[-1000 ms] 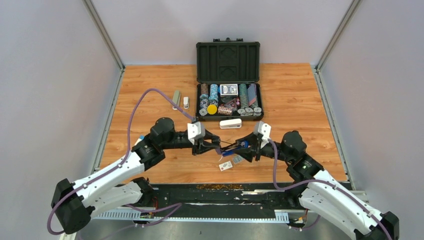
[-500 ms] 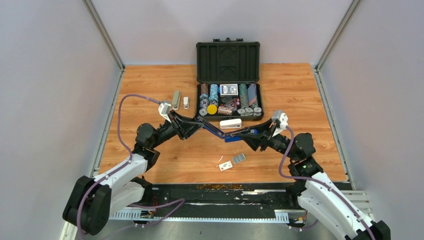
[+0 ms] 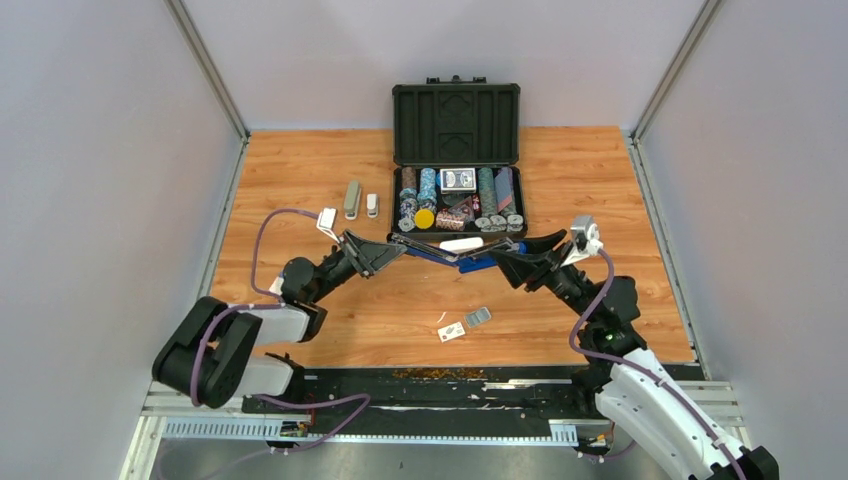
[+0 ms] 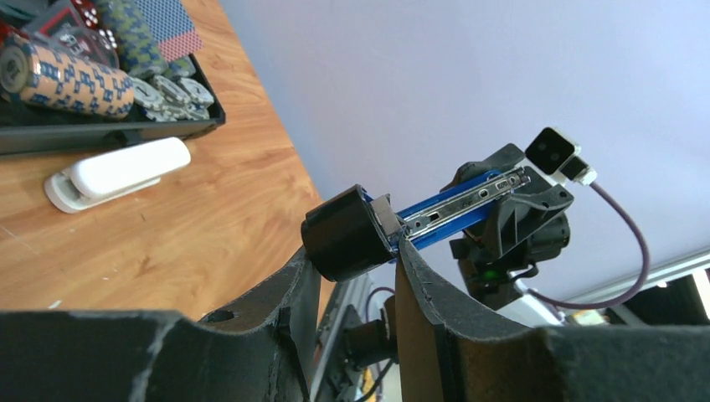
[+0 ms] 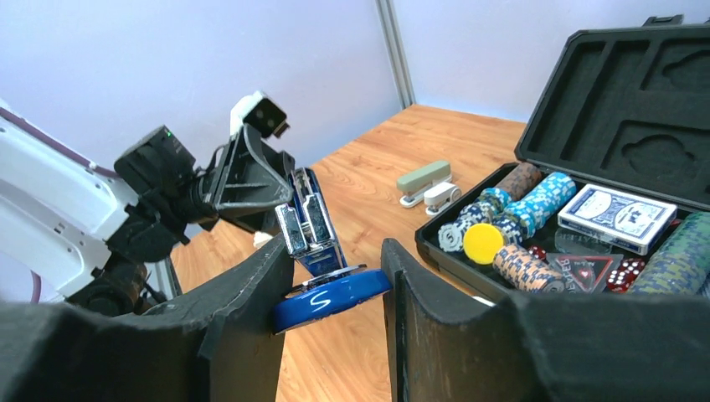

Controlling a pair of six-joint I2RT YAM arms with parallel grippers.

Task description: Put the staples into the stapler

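The blue stapler hangs in the air between my two grippers, opened out, just in front of the poker case. My left gripper is shut on its black base end. My right gripper is shut on its blue top end. The silver inner rail shows between them. The staples, a small grey block, lie on the table below, apart from both grippers. A tiny white box with a red mark lies next to them.
An open black poker case with chips, cards and dice stands at the back. A white stapler lies in front of it, right under the held stapler. A grey-olive stapler and a small white one lie at the back left.
Both arms have carried the stapler from over the near table back towards the case, the right gripper rising and the left sinking a little. The staples and white box have not moved.
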